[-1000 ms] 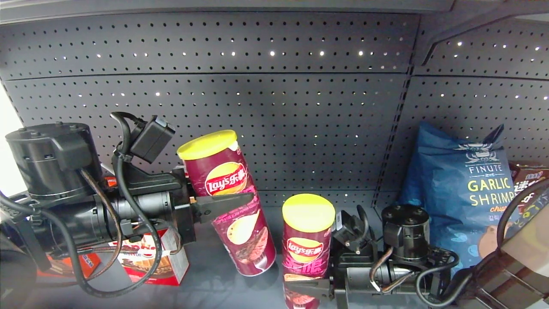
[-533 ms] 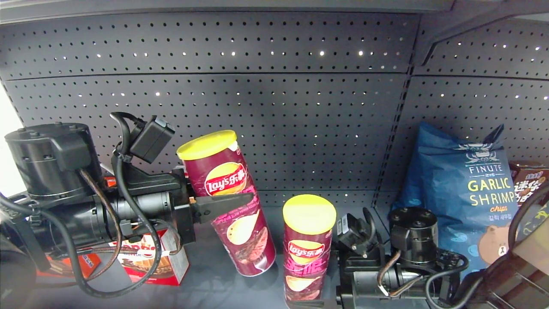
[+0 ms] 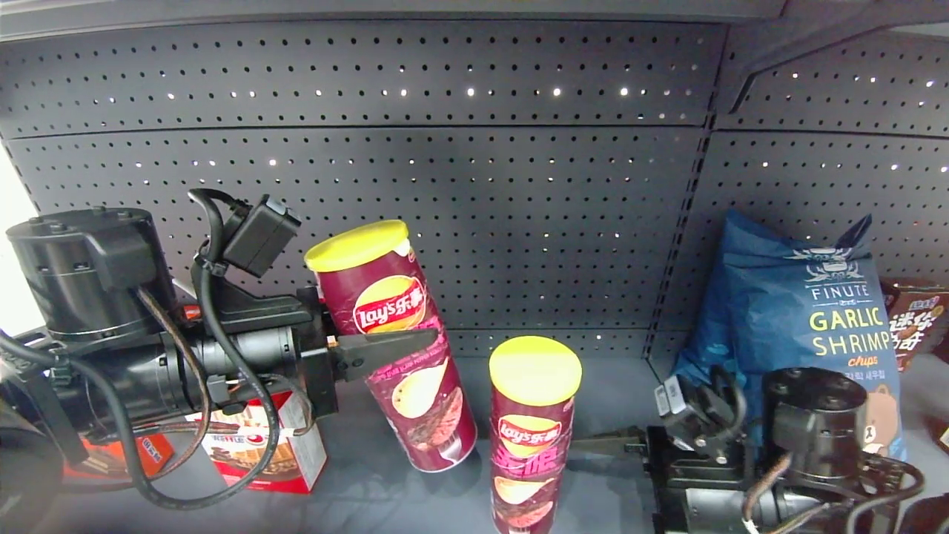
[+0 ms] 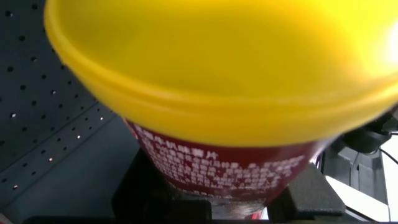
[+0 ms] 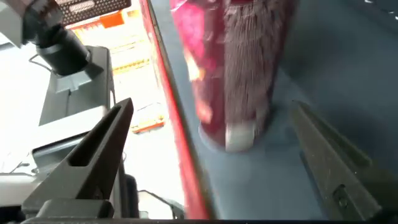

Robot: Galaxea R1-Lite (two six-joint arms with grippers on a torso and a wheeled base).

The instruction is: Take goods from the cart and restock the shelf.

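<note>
Two maroon chip cans with yellow lids are on the grey shelf (image 3: 608, 386). My left gripper (image 3: 404, 343) is shut on the tilted can (image 3: 385, 297) at mid-height, its top leaning left. In the left wrist view that can's yellow lid (image 4: 217, 62) looms over the left gripper (image 4: 227, 199). The second can (image 3: 532, 423) stands upright and free on the shelf. My right gripper (image 3: 593, 449) is open just to its right, clear of it. In the right wrist view the right gripper (image 5: 211, 107) frames the upright can (image 5: 236, 74) with wide-spread fingers (image 5: 93, 162).
A blue snack bag (image 3: 808, 326) leans on the pegboard at the right, with a brown packet (image 3: 919, 319) beyond it. A red-and-white box (image 3: 278, 452) and an orange box (image 3: 148, 452) lie under my left arm. The shelf's red front edge (image 5: 174, 124) is close.
My right gripper has drawn back to the right, away from the upright can, which stays standing. The left gripper and its tilted can have risen very slightly.
</note>
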